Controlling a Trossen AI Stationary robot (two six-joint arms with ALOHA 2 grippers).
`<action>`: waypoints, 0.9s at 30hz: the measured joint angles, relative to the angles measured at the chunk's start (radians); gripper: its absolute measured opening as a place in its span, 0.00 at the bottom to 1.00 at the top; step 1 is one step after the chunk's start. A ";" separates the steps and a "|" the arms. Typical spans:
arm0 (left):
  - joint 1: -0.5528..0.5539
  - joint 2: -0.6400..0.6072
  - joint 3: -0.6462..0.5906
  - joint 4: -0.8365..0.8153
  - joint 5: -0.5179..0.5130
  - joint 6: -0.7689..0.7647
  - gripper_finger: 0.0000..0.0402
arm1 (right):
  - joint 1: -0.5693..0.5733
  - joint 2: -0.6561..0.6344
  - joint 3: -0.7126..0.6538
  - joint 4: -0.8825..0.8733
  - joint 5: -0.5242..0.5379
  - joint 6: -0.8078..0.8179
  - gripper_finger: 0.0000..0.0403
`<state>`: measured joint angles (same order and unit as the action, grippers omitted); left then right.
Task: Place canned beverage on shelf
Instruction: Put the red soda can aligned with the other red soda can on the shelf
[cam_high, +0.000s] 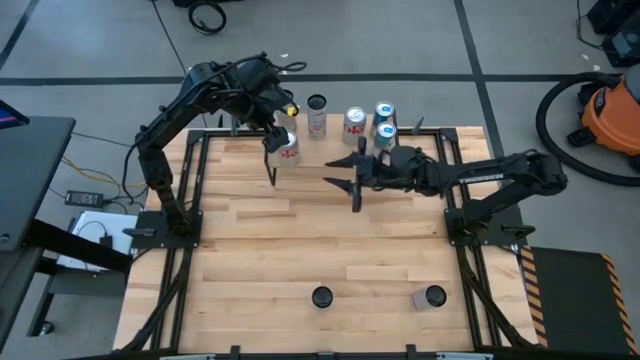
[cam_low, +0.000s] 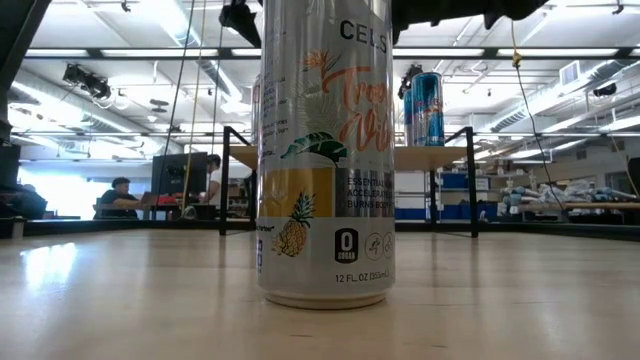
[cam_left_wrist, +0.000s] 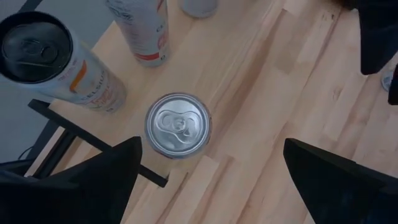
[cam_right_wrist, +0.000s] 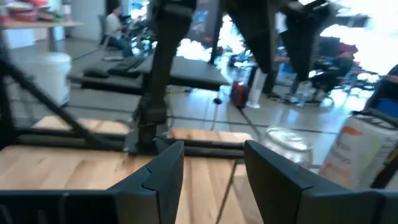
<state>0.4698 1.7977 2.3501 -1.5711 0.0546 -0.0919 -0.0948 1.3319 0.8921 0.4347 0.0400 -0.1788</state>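
As the left hand (cam_left_wrist: 211, 148) hangs over the far end of the wooden surface (cam_high: 300, 240), its two dark fingers (cam_left_wrist: 93, 180) stand spread wide on either side of a silver canned beverage (cam_left_wrist: 178, 124), seen from directly above with its pull tab showing. The fingers do not touch the can. It stands upright close to a plank edge and a black metal bar, and it is not clear whether it rests on the shelf or on the surface beside it.

From table height, the shelf (cam_low: 440, 157) shows as a light plank on thin black legs, with a blue can (cam_low: 426, 108) upright on top. From above, a dark-topped tall can (cam_high: 317, 115), a red-and-white can (cam_high: 354, 125) and a second blue can (cam_high: 386, 133) stand in the same far row.

The right hand (cam_high: 345, 175) reaches in from the right, near the middle of the surface and just short of that row, its fingers (cam_right_wrist: 158, 177) parted a moderate way with nothing between them.

Two more cans (cam_high: 321, 296) (cam_high: 432, 296) stand well apart at the near end. One of them, a pineapple-printed can (cam_low: 325, 150), fills the table-level view.
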 joint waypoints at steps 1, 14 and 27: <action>0.000 -0.001 0.000 0.000 0.000 0.000 0.98 | 0.000 0.009 0.000 0.015 0.010 -0.001 0.44; 0.000 -0.014 0.000 0.000 -0.001 0.002 0.98 | -0.006 0.041 0.000 0.084 0.019 -0.001 0.44; 0.000 -0.014 0.000 0.000 -0.001 -0.005 0.98 | -0.006 0.041 0.000 0.090 0.019 0.000 0.44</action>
<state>0.4694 1.7836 2.3497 -1.5711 0.0532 -0.0967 -0.1005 1.3727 0.8925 0.5248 0.0586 -0.1791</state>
